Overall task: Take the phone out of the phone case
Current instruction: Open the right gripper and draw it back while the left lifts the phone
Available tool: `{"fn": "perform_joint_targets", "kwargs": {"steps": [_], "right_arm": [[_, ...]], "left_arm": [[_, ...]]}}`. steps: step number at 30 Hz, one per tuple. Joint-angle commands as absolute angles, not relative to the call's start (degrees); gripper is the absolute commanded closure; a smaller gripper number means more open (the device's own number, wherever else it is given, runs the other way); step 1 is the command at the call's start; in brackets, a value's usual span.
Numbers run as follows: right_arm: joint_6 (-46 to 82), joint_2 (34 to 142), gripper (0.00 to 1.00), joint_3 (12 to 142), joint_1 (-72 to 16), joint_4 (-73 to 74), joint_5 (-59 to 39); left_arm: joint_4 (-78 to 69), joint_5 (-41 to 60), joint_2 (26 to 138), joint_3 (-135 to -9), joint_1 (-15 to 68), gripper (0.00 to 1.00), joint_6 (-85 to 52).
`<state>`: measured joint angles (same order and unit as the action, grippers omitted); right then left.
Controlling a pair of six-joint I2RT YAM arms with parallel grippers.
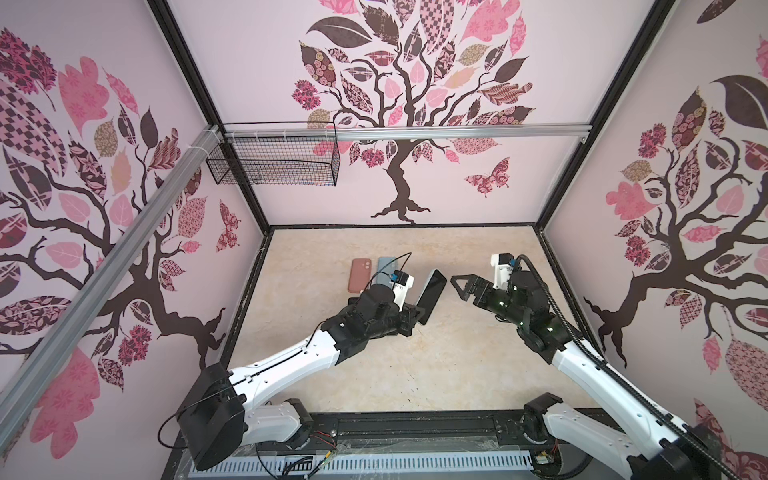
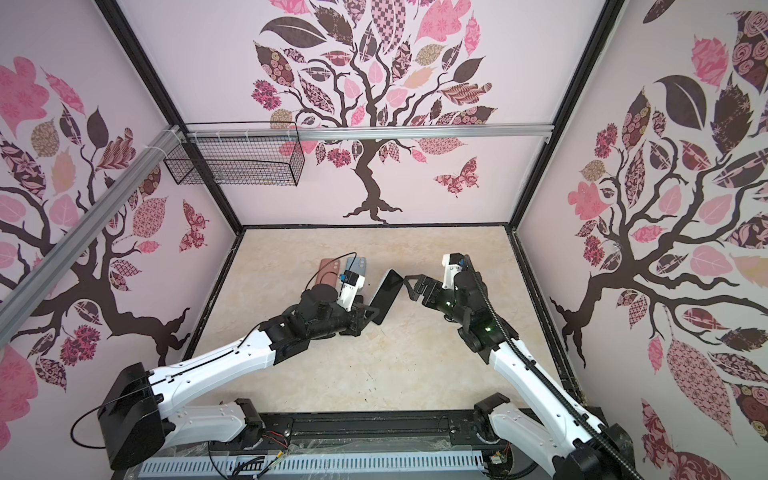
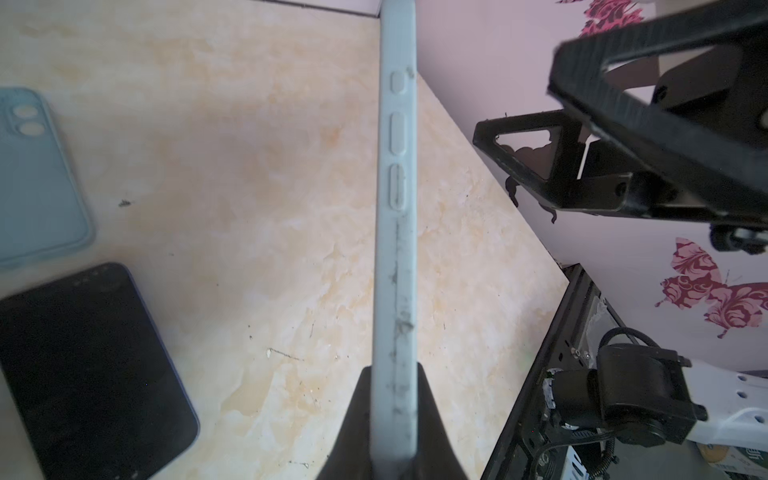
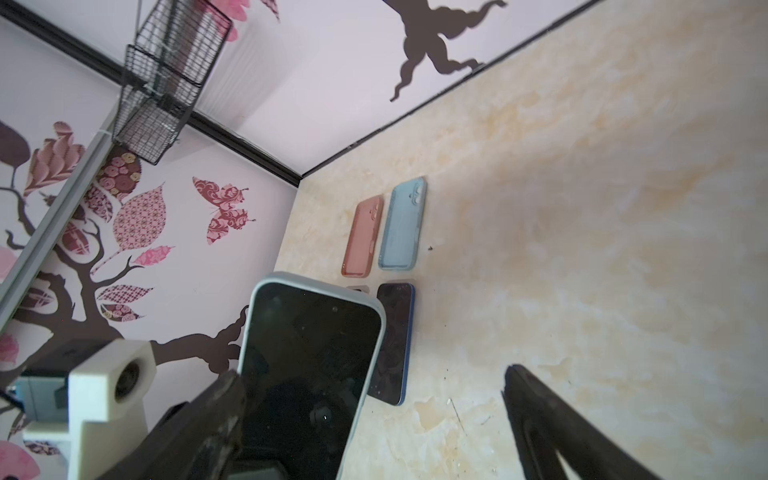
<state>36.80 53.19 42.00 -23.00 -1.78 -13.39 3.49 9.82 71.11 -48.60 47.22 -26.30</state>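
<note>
Pale grey-blue, the phone case (image 3: pixel 395 249) wraps the phone (image 4: pixel 307 353). My left gripper (image 1: pixel 417 319) pinches them tight at the lower end, tilted up off the tabletop (image 1: pixel 415 365). My right gripper (image 1: pixel 460 286) gapes wide and empty just beside the upper end. Peeling isn't begun; next, I judge, it must catch the case's top rim.

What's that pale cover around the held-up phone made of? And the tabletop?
Phone case: probably soft silicone or rubber; matte, moulded button bumps, dark scuffs clinging to it. Table: marble-patterned beige, likely a printed laminate rather than stone, though the pictures cannot settle that.
</note>
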Motion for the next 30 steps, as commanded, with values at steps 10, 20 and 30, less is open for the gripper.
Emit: {"fn": "perform_joint_targets", "kwargs": {"steps": [10, 20, 30], "right_arm": [[18.9, 53.1, 0.03, 56.0, -22.9, -6.0, -34.8], [19.6, 53.9, 0.08, 59.9, -22.9, 1.9, -55.1], [22.9, 58.5, 0.34, 63.0, -23.0, -1.0, -64.0]], "left_arm": [[-1.6, 29.0, 58.2, -46.2, 42.5, 1.0, -4.6], [-0.6, 50.2, 56.2, -46.9, 34.2, 1.0, 6.1], [8.4, 52.0, 58.2, -52.0, 34.2, 1.0, 17.8]]}}
